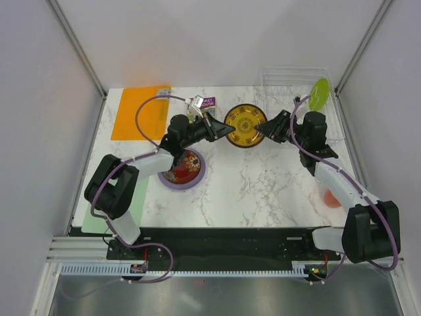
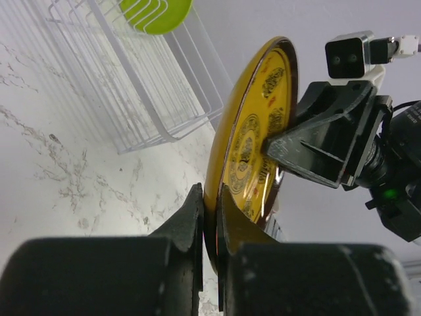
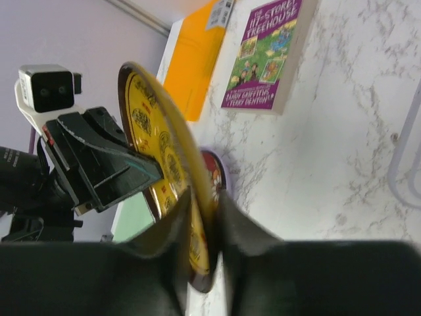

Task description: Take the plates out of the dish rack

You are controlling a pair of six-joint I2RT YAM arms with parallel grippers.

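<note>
- The yellow patterned plate hangs between the two arms, over the far middle of the marble worktop. Its face is turned up toward the overhead camera.
- The left pincer is clamped onto the plate's left rim. In the left wrist view, both fingers pinch the edge with almost no gap.
- The right pincer is opening on the opposite rim. Its fingers are letting go of the plate's edge in the right wrist view.
- The clear dish rack sits at the far right corner of the worktop. The lime-green plate stands on edge inside it, at its right end.
- The red patterned plate lies flat on the lavender plate, on the worktop under the left arm.
- A purple book lies just beyond the left pincer.
- An orange mat covers the far left corner.
- An orange cup sits by the right edge, partly hidden by the right arm.
</note>
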